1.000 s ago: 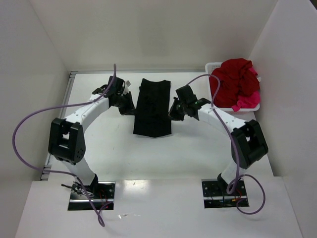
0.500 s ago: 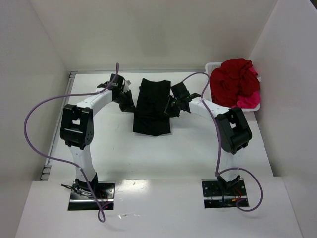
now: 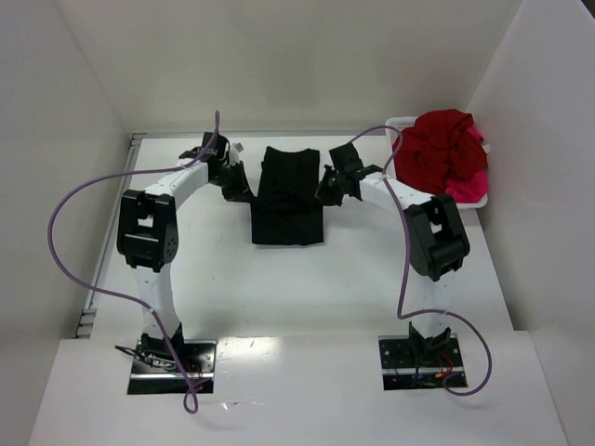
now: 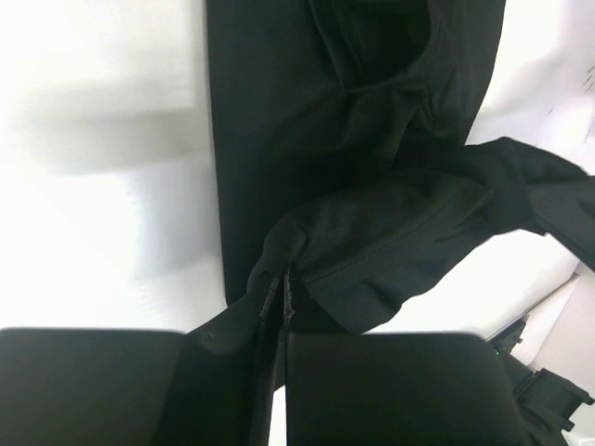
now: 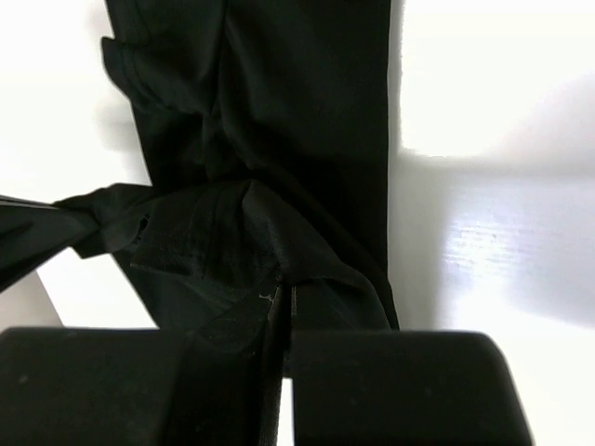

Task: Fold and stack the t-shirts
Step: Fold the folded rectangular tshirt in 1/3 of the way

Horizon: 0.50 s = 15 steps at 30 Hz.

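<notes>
**A:** Quick, where's the black t-shirt (image 3: 289,200)?

**B:** Mid desk (image 3: 279,288), far half, btwn the two arms. It's folded into a long narrow strip running near-to-far. It lies flat at the far end, w/ a flap pulled up off it partway along.

**A:** And the left pincer (image 4: 282,283)?

**B:** It's at the strip's left edge. Jaws are closed, w/ a fold of the black cloth nipped at the tips. In the wrist view the cloth rises from the strip straight into the tips.

**A:** Right pincer (image 5: 284,299)?

**B:** It's at the right edge, approx opposite the other one. Jaws are closed, gripping a fold of the same shirt. The lifted flap spans across the strip from one pincer to the other.

**A:** Other shirts?

**B:** In the white basket (image 3: 402,124), far right corner by the wall. The dark red t-shirt (image 3: 444,147) is heaped on top and spills over the rim. The pink t-shirt (image 3: 465,192) pokes out below it on the near-right side. Both are well apart from the black one. Can't tell if there's more underneath.
</notes>
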Each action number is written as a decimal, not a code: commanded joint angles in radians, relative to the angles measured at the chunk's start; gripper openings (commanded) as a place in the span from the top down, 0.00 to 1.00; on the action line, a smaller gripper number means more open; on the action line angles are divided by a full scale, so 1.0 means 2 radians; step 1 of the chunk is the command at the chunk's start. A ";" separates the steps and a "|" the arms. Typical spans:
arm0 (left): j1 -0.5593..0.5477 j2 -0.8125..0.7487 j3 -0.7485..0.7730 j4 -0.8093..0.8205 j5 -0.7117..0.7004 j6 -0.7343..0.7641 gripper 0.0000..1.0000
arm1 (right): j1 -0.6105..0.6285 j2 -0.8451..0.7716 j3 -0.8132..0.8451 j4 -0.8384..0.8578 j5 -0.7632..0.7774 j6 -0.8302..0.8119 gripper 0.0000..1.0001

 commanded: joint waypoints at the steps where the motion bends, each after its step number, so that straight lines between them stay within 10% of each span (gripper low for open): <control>1: 0.009 0.015 0.026 0.000 0.020 0.021 0.93 | -0.003 0.022 0.033 0.022 -0.004 -0.011 0.97; 15: 0.005 0.060 0.086 -0.024 0.050 0.053 0.82 | -0.003 0.044 0.059 0.031 -0.009 -0.002 0.90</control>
